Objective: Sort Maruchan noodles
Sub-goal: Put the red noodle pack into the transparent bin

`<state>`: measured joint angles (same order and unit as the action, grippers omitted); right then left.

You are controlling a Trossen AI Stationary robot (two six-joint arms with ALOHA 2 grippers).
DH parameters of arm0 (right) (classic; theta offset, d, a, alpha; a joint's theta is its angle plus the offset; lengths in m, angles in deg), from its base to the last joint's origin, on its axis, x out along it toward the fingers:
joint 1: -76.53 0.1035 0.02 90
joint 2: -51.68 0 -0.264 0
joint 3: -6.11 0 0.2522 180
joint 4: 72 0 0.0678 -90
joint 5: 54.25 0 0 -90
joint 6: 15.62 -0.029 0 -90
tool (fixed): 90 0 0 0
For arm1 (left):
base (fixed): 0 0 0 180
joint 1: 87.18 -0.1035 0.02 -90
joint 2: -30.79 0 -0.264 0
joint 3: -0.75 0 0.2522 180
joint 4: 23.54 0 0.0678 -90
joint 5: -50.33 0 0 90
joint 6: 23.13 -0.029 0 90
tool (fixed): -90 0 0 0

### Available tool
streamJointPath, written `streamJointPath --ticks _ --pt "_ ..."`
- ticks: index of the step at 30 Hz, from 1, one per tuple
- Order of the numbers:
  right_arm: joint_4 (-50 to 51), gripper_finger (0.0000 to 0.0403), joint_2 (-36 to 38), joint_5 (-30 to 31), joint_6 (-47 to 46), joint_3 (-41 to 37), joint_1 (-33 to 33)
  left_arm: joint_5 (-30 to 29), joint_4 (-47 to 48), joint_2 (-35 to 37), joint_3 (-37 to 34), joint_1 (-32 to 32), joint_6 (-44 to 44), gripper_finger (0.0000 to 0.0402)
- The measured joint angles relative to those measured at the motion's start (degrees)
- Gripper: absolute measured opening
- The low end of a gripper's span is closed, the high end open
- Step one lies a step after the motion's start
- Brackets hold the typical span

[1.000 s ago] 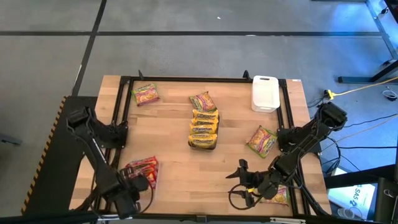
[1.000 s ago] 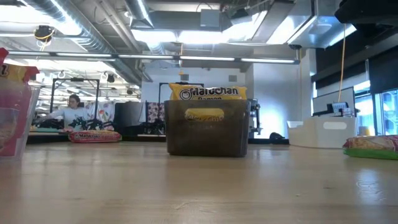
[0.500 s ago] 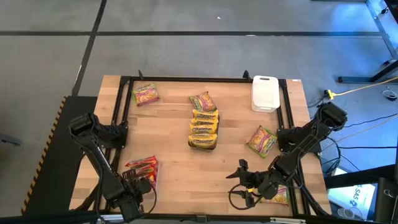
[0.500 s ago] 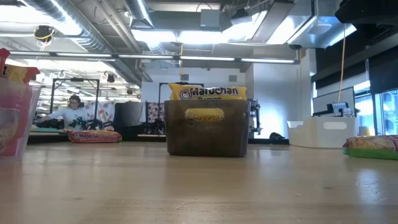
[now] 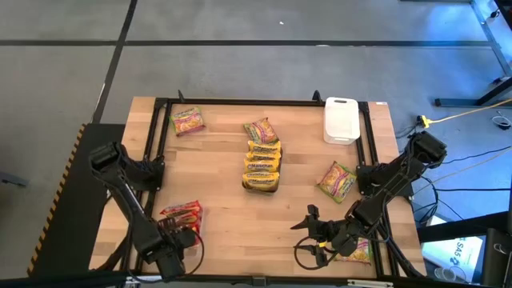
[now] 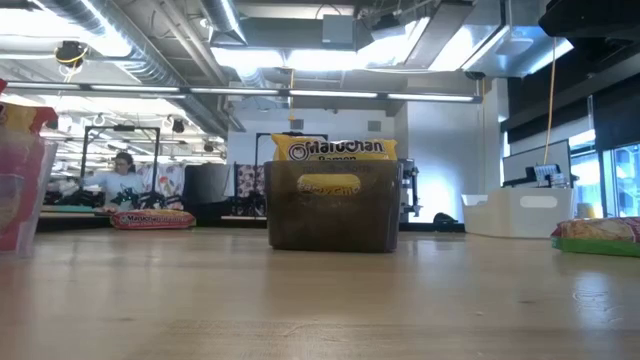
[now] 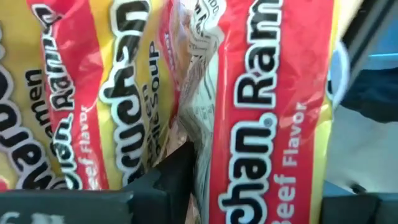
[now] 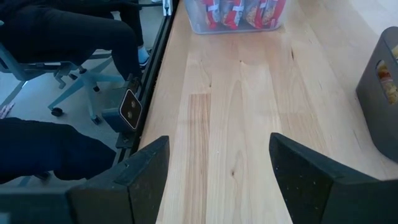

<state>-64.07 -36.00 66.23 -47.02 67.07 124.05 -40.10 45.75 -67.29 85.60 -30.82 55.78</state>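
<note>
Red Maruchan noodles (image 5: 184, 216) stand packed in a clear tray (image 6: 18, 195) near the table's front left corner. My left gripper (image 5: 178, 238) points straight down into them. In its wrist view one red packet (image 7: 267, 106) stands between its two dark fingers (image 7: 177, 180). Yellow packets (image 5: 262, 164) fill a dark tray (image 6: 333, 210) at mid-table. Green-and-pink packets lie flat at the far left (image 5: 186, 120), behind the dark tray (image 5: 261, 130) and at the right (image 5: 337, 181). My right gripper (image 5: 310, 232) hovers open over bare wood near the front right, holding nothing. My left gripper comes from above, its fingers pointing down among the upright red packets. One finger (image 7: 177, 180) sits in the gap beside the packet's left edge (image 7: 208, 155), and the other shows at the right. Whether the pads touch the packet I cannot tell.
A white tray (image 5: 341, 120) stands at the far right. Another green-and-pink packet (image 5: 358, 250) lies under the right arm at the front right. A black frame (image 5: 240, 102) runs round the table. A seated person (image 8: 62, 37) and an office chair are beside the table's front edge.
In the low view the clear tray with the red packets has edged a little toward the table's left edge. The right arm has kept still.
</note>
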Motion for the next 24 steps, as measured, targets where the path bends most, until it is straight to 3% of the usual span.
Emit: streamJointPath --ticks 14,24 --pt "0.0 0.0253 0.0 0.1 0.0 0.0 0.0 0.0 -0.2 0.7 0.0 -0.2 0.0 0.0147" --pt "0.0 0.0253 0.0 0.2 0.1 0.0 0.0 1.0 -0.8 0.7 0.0 -0.6 0.0 0.0226"
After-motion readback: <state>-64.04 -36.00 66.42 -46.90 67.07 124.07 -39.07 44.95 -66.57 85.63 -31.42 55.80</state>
